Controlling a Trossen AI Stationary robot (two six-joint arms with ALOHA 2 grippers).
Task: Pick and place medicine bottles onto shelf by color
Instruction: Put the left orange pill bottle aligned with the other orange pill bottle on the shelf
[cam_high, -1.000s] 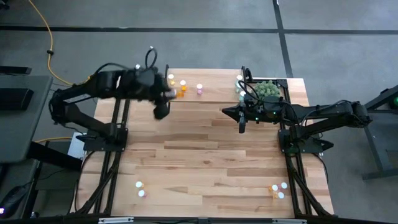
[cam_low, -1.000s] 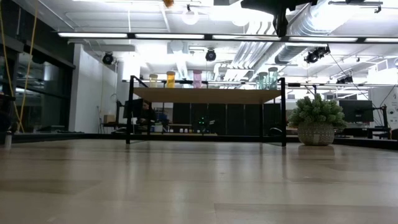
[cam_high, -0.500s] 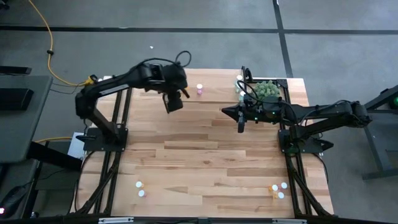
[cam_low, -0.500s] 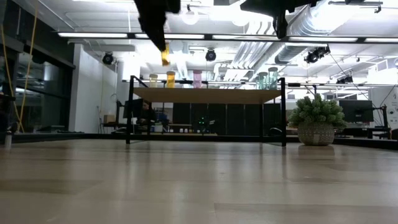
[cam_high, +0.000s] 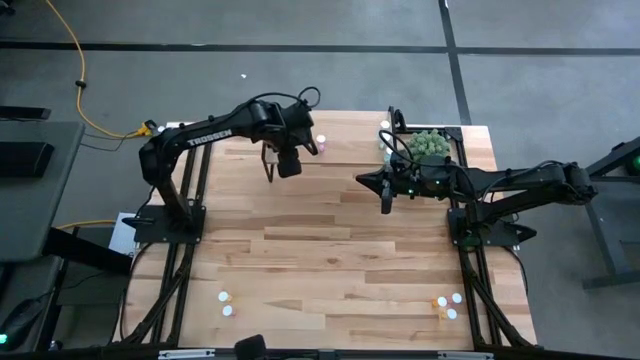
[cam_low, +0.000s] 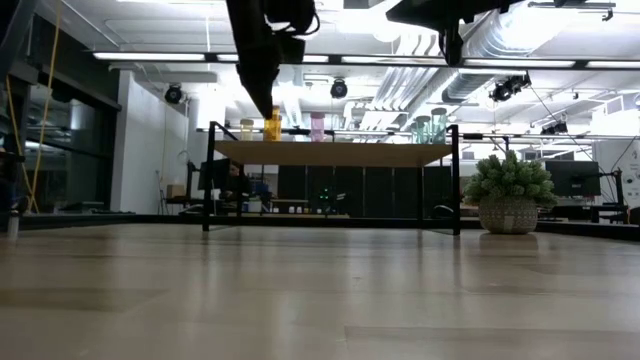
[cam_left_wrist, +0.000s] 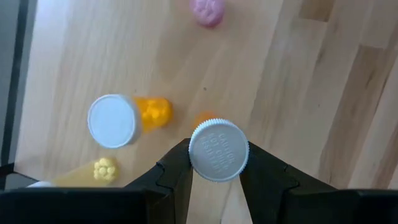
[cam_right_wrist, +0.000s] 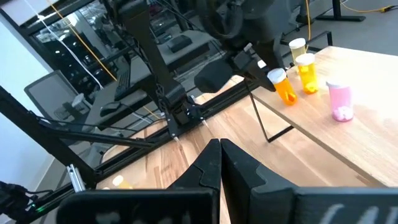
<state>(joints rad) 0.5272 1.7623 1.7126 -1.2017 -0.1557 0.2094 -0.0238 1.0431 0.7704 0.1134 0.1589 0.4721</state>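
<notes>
The shelf (cam_high: 350, 140) stands at the table's far edge. On its wood top (cam_low: 330, 153) stand a yellow bottle (cam_low: 246, 129), an orange bottle (cam_left_wrist: 115, 120), a pink bottle (cam_high: 320, 143) and three teal bottles (cam_low: 430, 126). My left gripper (cam_high: 288, 165) is over the shelf's left part, shut on another orange bottle (cam_right_wrist: 283, 87). My right gripper (cam_high: 388, 205) is shut and empty, above the table just near of the shelf's right part. My left gripper pinches the orange bottle's white cap (cam_left_wrist: 202, 152) between its two fingers (cam_left_wrist: 177, 168), one on each side of the rim. The fingers come from above, pointing down. The orange body (cam_right_wrist: 286, 93) hangs tilted below the cap, close over the shelf top; I cannot tell whether it touches.
A fuzzy green plant in a pot (cam_high: 430, 143) stands at the shelf's right end. Loose bottles stand near the table's front edge: two at the left (cam_high: 226, 303) and three at the right (cam_high: 448, 304). The table's middle is bare wood (cam_high: 330, 240).
My left gripper has carried the orange bottle toward the table's right edge and down, from high above the shelf to just over its top beside the standing orange bottle. It has stayed shut on the cap.
</notes>
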